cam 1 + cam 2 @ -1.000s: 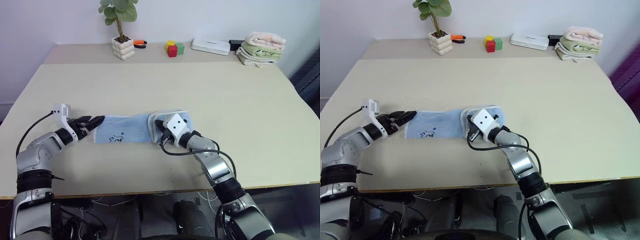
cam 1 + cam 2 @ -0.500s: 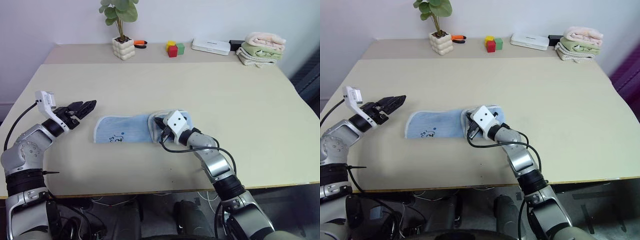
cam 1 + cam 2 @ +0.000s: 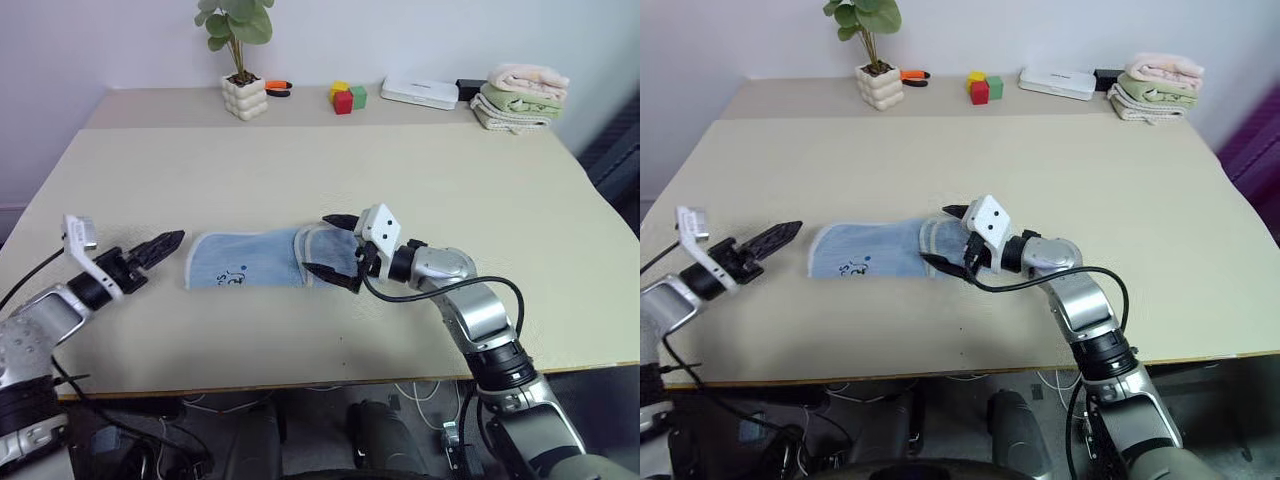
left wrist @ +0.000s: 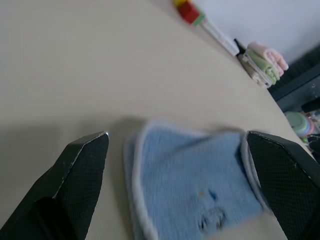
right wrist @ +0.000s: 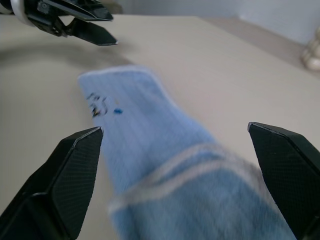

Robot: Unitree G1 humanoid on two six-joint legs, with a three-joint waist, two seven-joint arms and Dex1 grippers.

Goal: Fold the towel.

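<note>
The light blue towel (image 3: 250, 258) lies flat on the table (image 3: 420, 170) as a long strip. Its right end (image 3: 332, 245) is folded back over itself, pale hem showing. A small dark printed mark (image 3: 233, 277) sits near its left end. My right gripper (image 3: 330, 247) hovers open at the folded end, one finger on the far side and one on the near side, holding nothing. My left gripper (image 3: 172, 242) is open and empty just left of the towel's left edge, pointing at it without touching. In the left wrist view the towel (image 4: 195, 175) lies between the spread fingertips (image 4: 90, 145).
Along the table's far edge stand a potted plant (image 3: 241, 70), an orange-handled tool (image 3: 280, 86), coloured blocks (image 3: 349, 97), a flat white box (image 3: 421, 93) and a stack of pink, green and beige folded towels (image 3: 522, 96).
My right gripper has opened, let go of the towel's folded end and risen slightly. My left gripper has drawn back from the towel's left end.
</note>
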